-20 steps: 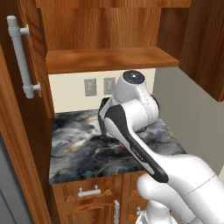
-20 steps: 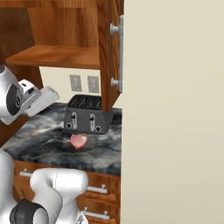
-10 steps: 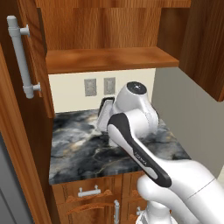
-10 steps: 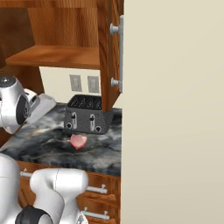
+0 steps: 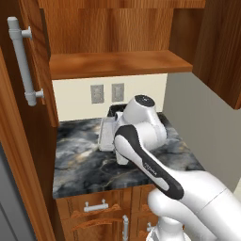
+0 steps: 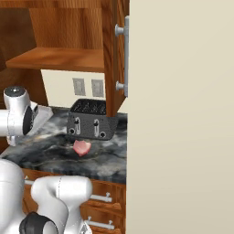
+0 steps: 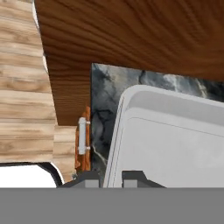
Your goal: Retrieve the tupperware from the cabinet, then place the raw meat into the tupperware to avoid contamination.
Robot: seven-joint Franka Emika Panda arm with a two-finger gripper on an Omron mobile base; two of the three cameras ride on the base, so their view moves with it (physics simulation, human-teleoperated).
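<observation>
Your pincer (image 7: 113,176) is clamped on the tupperware (image 7: 170,140), already out of the open cabinet (image 5: 117,63) and low over the counter (image 5: 80,160); meat (image 6: 82,147) by the toaster (image 6: 91,119) still needs loading.

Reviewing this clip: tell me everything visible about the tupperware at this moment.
The tupperware is a shallow rectangular container of whitish translucent plastic with rounded corners and a raised rim. In the hand view it lies right before the pincer, whose fingertips straddle its near edge, shut on it, with the marbled counter behind. In the left base view it sticks out tilted beside the arm, above the counter, left of the toaster. Nothing lies in it.
</observation>
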